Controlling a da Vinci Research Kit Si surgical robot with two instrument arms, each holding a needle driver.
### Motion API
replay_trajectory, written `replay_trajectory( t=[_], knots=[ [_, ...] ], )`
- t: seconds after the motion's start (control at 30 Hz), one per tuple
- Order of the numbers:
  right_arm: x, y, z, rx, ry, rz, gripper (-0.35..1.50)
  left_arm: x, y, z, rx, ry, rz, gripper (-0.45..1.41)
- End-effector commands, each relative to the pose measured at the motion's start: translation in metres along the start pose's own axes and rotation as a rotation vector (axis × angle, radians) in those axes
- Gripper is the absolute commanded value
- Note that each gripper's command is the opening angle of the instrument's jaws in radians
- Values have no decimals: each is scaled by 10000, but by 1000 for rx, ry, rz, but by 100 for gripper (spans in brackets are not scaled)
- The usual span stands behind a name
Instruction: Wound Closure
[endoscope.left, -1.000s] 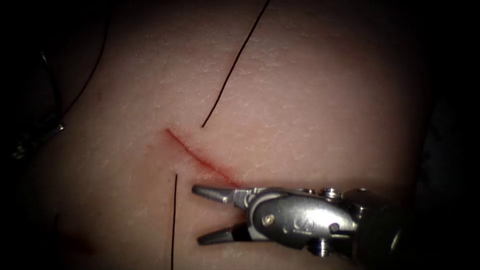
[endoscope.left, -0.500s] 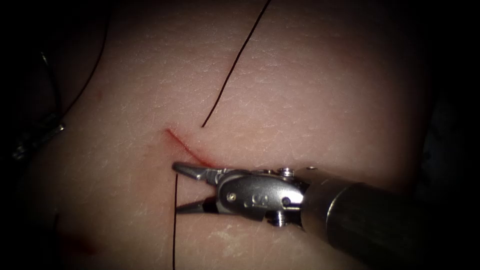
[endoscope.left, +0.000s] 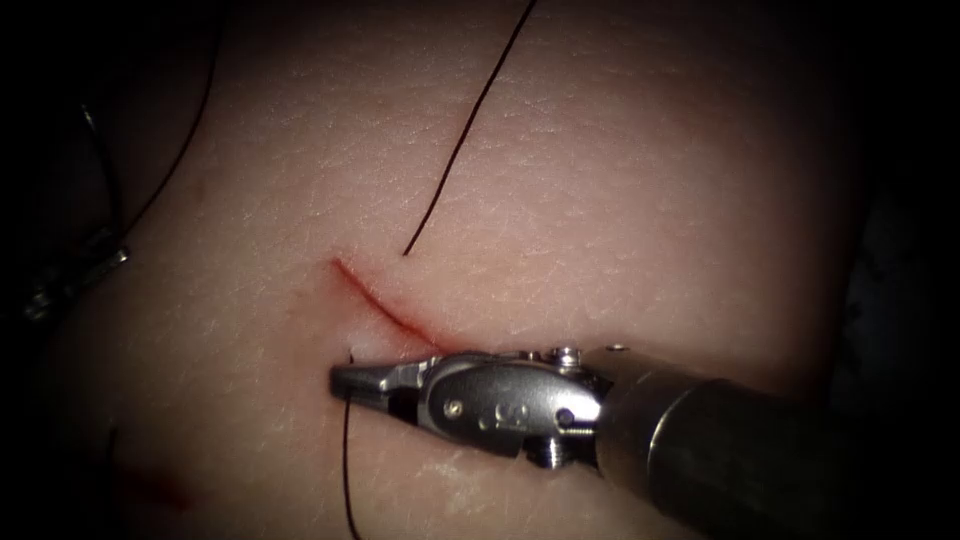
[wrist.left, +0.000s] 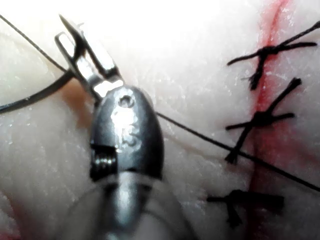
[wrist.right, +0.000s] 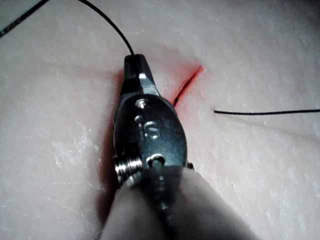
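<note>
Steel end effector of the right arm (endoscope.left: 345, 380) lies low on the pale pink pork tissue (endoscope.left: 620, 200), near its front edge. It is pressed together, pinching the thin dark thread (endoscope.left: 347, 470) just where this thread comes out of the tissue, on the left side of the short red cut (endoscope.left: 385, 308). From there the thread runs to the front edge. The right wrist view shows the same closed tips (wrist.right: 134, 62) on the thread, beside the cut (wrist.right: 187, 85).

Beyond the cut, on its right side, a second length of dark thread (endoscope.left: 470, 120) rises from the tissue toward the far edge.

In the left wrist view, the left arm's steel end effector (wrist.left: 62, 30) seems pressed together on one end of the curved grey metal needle (wrist.left: 35, 97), which lies above the tissue, not in it. Three dark knotted stitches (wrist.left: 260, 55) cross a red line nearby.
</note>
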Motion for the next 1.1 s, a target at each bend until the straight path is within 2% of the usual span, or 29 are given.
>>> replay_trajectory(
  t=[0.03,0.4,0.6,0.77,0.8,0.83,0.87,0.9,0.97,1.0,1.07,1.1],
  knots=[
    [5,-15,9,15,6,-1,-35,-8,9,1,-1,-1,-3,-45],
    [44,-68,8,124,31,-13,-35,-8,9,2,-1,-1,-3,-45],
    [67,-84,5,180,49,-13,-35,-8,9,3,-3,0,-4,-45],
    [72,-89,4,223,60,3,-35,-7,8,4,-3,0,-5,-45],
    [71,-86,3,226,60,25,-10,-7,8,4,-3,0,-5,-45],
    [70,-82,1,223,53,34,41,-7,8,4,-4,0,-5,-45],
    [70,-82,1,223,53,34,41,-7,8,4,-4,0,-5,-45],
    [66,-70,-7,175,25,55,126,-7,8,4,-4,0,-5,-45],
    [59,-53,-23,111,5,81,138,-7,7,4,-4,0,-5,-45],
    [49,-35,-44,57,-9,112,140,-7,7,4,-4,0,-6,-45],
    [40,-20,-62,12,-29,139,141,-7,7,4,-4,0,-6,-45],
    [30,0,-82,-38,-22,165,143,-7,7,4,-4,0,-6,-45]
  ],
)
